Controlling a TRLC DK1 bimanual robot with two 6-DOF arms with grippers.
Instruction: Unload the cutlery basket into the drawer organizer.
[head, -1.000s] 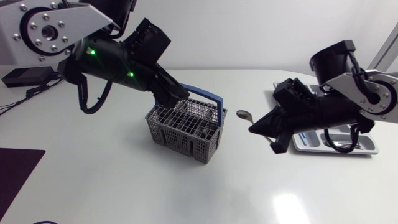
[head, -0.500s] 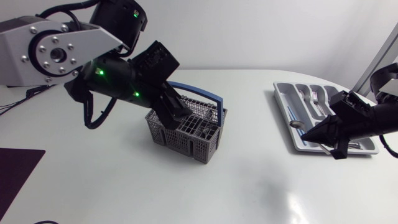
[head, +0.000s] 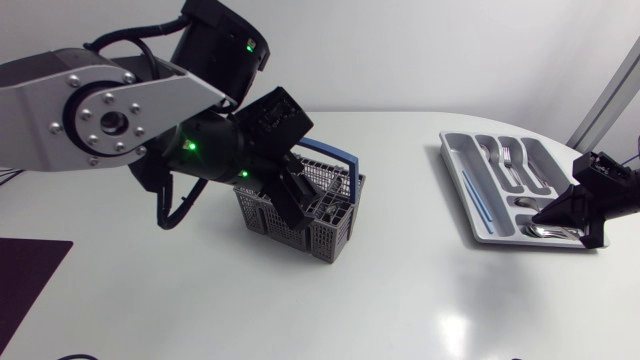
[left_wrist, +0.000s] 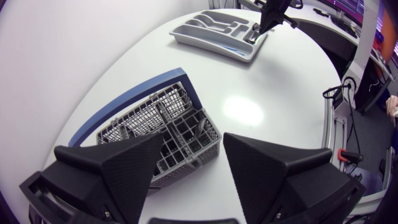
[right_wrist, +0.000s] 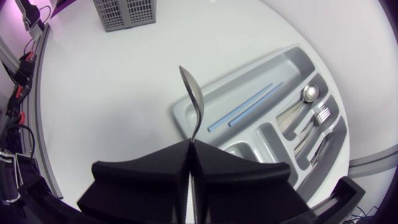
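Note:
The grey wire cutlery basket (head: 318, 215) with a blue handle (head: 335, 155) stands mid-table. My left gripper (head: 300, 195) hangs open just above it; in the left wrist view the basket (left_wrist: 155, 118) lies under and ahead of the spread gripper (left_wrist: 194, 142), and a piece of cutlery (left_wrist: 200, 124) stands in one compartment. My right gripper (right_wrist: 189, 144) is shut on a metal spoon (right_wrist: 194, 106), bowl pointing away. It hovers over the near end of the grey drawer organizer (head: 458, 185), where the right gripper (head: 550, 214) shows at the table's right.
The organizer (right_wrist: 186, 121) holds two blue sticks (right_wrist: 245, 106), a spoon (right_wrist: 309, 93) and forks (right_wrist: 320, 117) in separate compartments. A dark mat (head: 25, 275) lies at the table's left front edge. The basket (right_wrist: 124, 12) is far to the left of the right gripper.
My right arm has carried the spoon from beside the basket rightwards to the organizer's near end. My left arm has shifted right and down over the basket.

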